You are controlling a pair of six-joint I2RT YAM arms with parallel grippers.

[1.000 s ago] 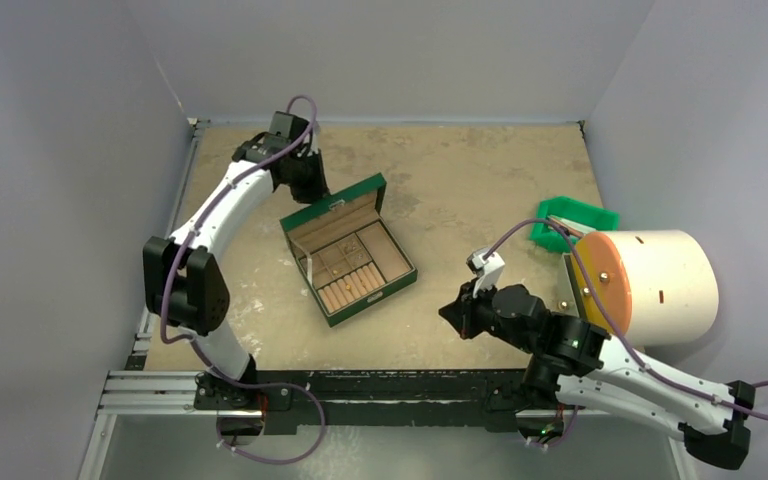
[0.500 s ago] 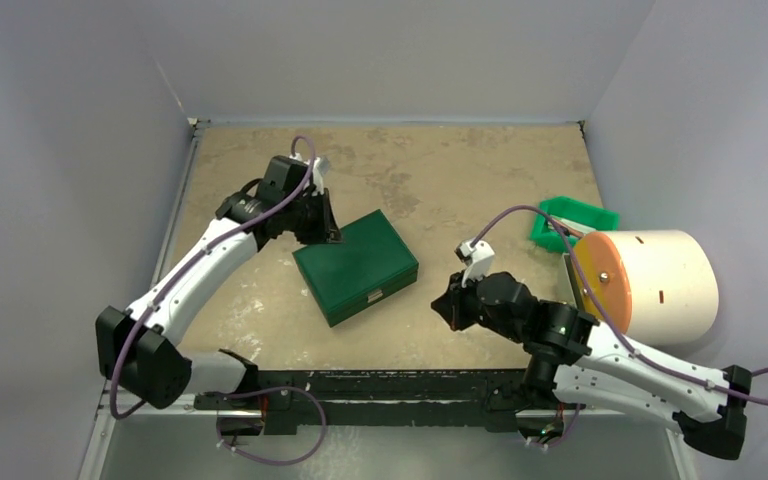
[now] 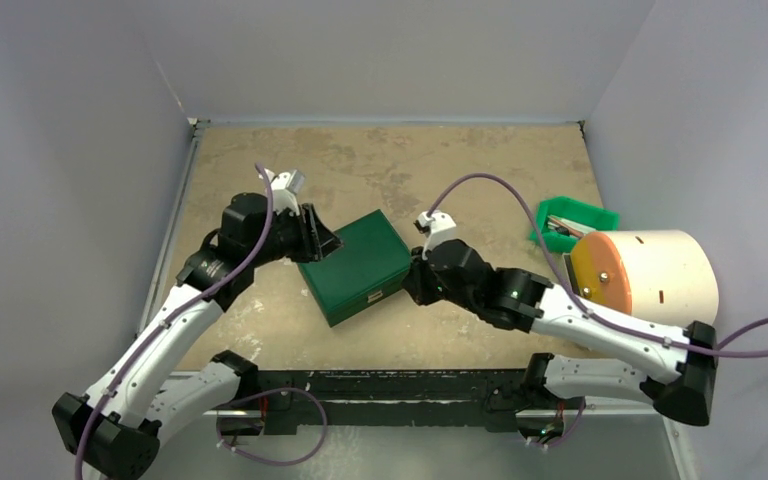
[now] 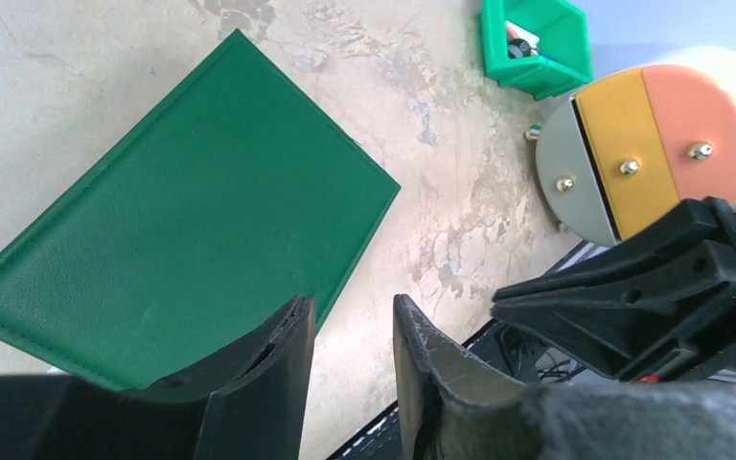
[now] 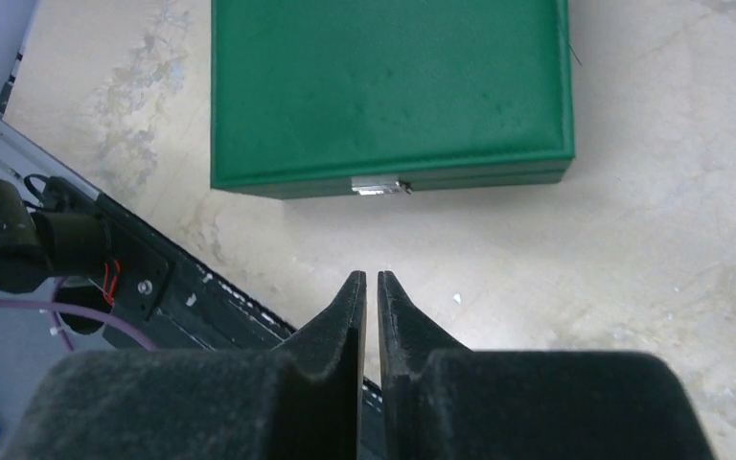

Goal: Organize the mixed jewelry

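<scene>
The green box (image 3: 355, 265) lies shut in the middle of the table, its small metal latch (image 5: 380, 187) on the near side. The mixed jewelry is hidden. My left gripper (image 3: 322, 240) hovers at the box's left corner, in the left wrist view (image 4: 350, 305) just off the green lid (image 4: 172, 230), jaws partly open and empty. My right gripper (image 3: 412, 285) is at the box's right near side. In the right wrist view (image 5: 370, 276) it points at the latch side of the box (image 5: 388, 86), jaws parted by a thin slit with nothing between.
A small green bin (image 3: 574, 222) stands at the right edge, beside a white cylinder with an orange face (image 3: 650, 285). The black mounting rail (image 3: 390, 385) runs along the near edge. Grey walls close in the left, back and right.
The box lid went from open to shut. My left arm swung from behind the box to its left corner and its jaws parted. My right gripper moved left up to the box.
</scene>
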